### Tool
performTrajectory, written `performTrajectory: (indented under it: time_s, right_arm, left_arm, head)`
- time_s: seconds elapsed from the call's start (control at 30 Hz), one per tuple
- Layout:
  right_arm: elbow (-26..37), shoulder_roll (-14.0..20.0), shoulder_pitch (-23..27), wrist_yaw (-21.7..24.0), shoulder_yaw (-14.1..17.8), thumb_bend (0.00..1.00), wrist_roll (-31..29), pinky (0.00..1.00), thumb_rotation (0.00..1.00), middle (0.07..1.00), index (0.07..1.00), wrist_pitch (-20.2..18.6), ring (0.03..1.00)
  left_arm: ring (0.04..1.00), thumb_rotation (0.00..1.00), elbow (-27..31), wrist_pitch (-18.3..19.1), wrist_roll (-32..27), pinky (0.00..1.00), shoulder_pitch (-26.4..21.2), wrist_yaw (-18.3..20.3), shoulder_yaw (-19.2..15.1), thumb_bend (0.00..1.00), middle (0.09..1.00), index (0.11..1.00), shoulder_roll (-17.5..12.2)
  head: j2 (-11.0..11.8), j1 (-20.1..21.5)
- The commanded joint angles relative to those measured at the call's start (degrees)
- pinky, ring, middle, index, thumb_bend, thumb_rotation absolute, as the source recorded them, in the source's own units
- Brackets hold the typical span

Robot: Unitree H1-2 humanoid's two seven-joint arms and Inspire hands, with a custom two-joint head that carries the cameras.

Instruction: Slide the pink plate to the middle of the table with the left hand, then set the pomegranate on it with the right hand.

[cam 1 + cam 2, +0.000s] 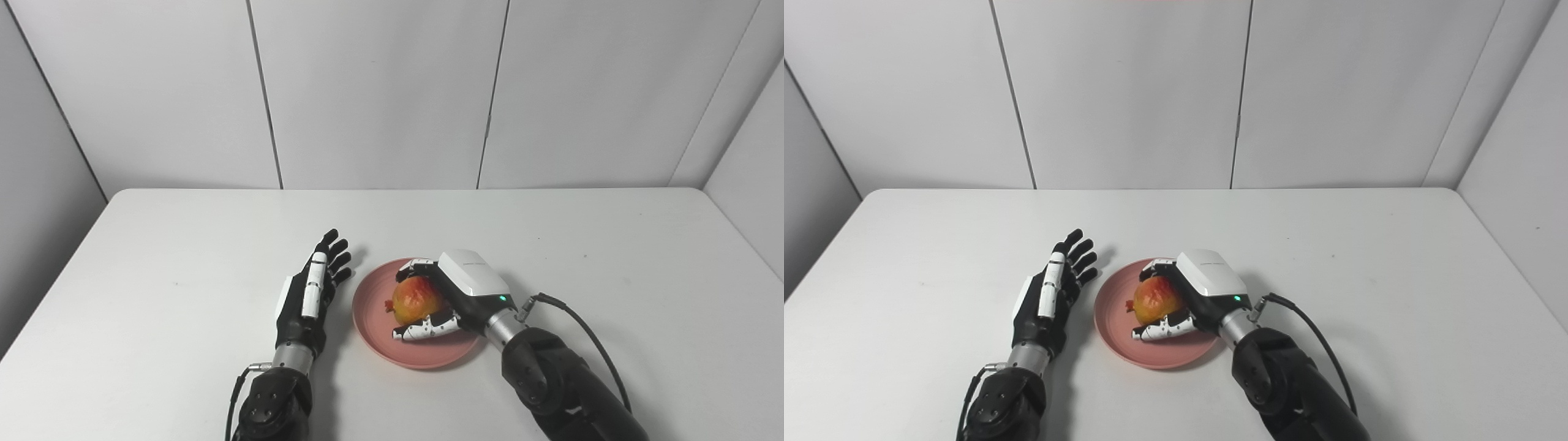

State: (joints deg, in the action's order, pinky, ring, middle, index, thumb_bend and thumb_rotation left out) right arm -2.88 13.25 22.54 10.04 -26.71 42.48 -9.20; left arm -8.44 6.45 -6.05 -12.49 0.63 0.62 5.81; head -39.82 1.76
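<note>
Already the pink plate (414, 349) sits lower centre of the bench (612, 257), my left robot hand (312, 294) open and empty beside it, while my right robot hand (438, 300) grips the pomegranate (415, 299) over the plate; I judge only letting go remains.

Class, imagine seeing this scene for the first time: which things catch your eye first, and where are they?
The orange-red pomegranate stands out, gripped by the right hand over the pink plate near the table's middle. Just left of the plate, the black left hand is open, fingers extended, holding nothing.
</note>
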Motion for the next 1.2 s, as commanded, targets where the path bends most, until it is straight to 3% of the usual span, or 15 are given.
performTrajectory:
  time_s: [0.0, 0.33, 0.6, 0.8, 0.97, 1.03, 1.1, 1.17]
  right_arm:
    - [2.1, 0.0, 1.0, -1.5, 1.2, 0.78, -0.2, 0.6, 0.51, 0.776, 0.797, 2.2, 0.709]
    - [3.9, 0.1, 0.9, -4.9, 2.4, 0.94, 1.0, 0.87, 0.66, 0.93, 0.951, 4.7, 0.916]
    - [5.2, 0.4, 1.2, -6.7, 3.8, 1.0, 1.5, 0.93, 0.76, 0.997, 1.0, 6.1, 0.981]
    - [7.0, -0.2, 0.3, -9.6, 6.0, 1.0, 0.9, 0.89, 0.77, 1.0, 1.0, 6.7, 0.976]
    - [9.0, -3.0, -2.5, -10.7, 11.0, 0.99, -6.0, 0.82, 0.86, 1.0, 1.0, 5.5, 0.938]
    - [9.6, -4.5, -3.7, -10.6, 13.7, 0.93, -10.4, 0.82, 0.94, 0.995, 1.0, 5.1, 0.932]
    - [10.1, -5.8, -4.8, -9.4, 16.5, 0.87, -15.9, 0.85, 0.99, 0.988, 0.995, 4.3, 0.938]
    - [9.7, -7.6, -6.1, -6.9, 20.2, 0.8, -25.6, 0.94, 1.0, 0.995, 0.991, 3.2, 0.981]
  left_arm:
    - [0.894, 1.0, 0.0, 1.8, 0.2, 0.88, -0.4, -0.1, 0.1, 0.4, 0.898, 0.886, 0.1]
    - [0.892, 1.0, 0.1, 2.2, -0.2, 0.88, -0.4, -0.1, -0.2, 0.39, 0.893, 0.882, 0.1]
    - [0.889, 1.0, 0.3, 2.7, -0.2, 0.87, -0.4, -0.4, -0.4, 0.4, 0.891, 0.883, 0.2]
    - [0.889, 1.0, 0.1, 2.4, -0.4, 0.87, -0.4, 0.0, -0.5, 0.4, 0.895, 0.888, 0.0]
    - [0.889, 1.0, 0.0, 2.2, -0.3, 0.87, -0.3, 0.0, -0.5, 0.39, 0.895, 0.89, -0.1]
    - [0.893, 1.0, -0.1, 2.1, -0.3, 0.88, -0.3, 0.2, -0.4, 0.4, 0.899, 0.894, -0.3]
    - [0.895, 1.0, -0.1, 1.8, 0.0, 0.88, -0.3, 0.2, -0.3, 0.39, 0.9, 0.895, -0.4]
    - [0.912, 1.0, -0.3, 0.9, 0.9, 0.89, -0.2, 0.5, 0.2, 0.38, 0.915, 0.912, -1.0]
  head:
    - [0.0, 0.0]
    - [0.2, 0.4]
    - [0.4, 0.4]
    - [0.4, 0.5]
    - [0.5, 0.5]
    - [0.5, 0.6]
    - [0.6, 0.7]
    - [0.8, 0.8]
